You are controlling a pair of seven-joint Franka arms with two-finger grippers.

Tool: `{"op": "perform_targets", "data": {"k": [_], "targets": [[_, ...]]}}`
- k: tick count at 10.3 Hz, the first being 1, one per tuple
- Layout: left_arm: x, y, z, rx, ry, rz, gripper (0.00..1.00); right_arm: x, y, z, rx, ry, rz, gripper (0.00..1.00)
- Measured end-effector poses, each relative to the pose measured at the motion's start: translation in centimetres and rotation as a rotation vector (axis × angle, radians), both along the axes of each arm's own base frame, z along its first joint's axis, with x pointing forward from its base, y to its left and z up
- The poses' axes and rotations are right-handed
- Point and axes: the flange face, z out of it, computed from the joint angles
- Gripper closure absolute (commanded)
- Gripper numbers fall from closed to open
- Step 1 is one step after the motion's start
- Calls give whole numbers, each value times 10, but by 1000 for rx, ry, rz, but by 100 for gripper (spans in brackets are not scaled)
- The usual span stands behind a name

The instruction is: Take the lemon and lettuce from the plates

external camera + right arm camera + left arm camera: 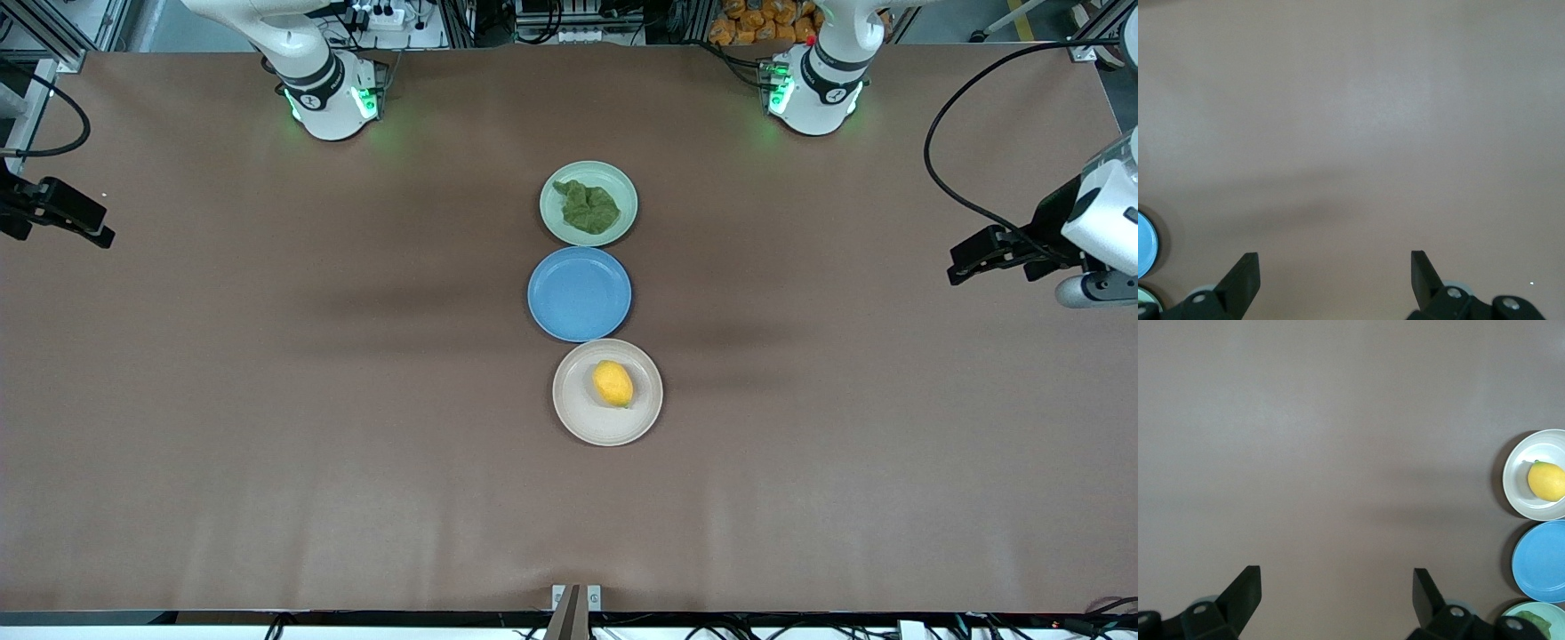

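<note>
Matte brown table (267, 400), wrinkly lettuce (588, 208), oval lemon (613, 383), both grippers' fingers (1245, 590) released.

No legible text or labels.

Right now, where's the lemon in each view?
Front view: lemon on the beige plate, the plate nearest the camera.
Left wrist view: at the picture's edge, on that same plate.
Right wrist view: not in it.
Shared landmark: the blue plate, beside the beige one, partly visible in all three views.
</note>
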Motion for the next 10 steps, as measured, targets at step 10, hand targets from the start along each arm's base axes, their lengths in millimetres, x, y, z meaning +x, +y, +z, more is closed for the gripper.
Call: {"op": "perform_targets", "data": {"k": [10], "targets": [[8,-20,-45,1,87,-36,0,-1,3,-2,1,16,1,0]]}}
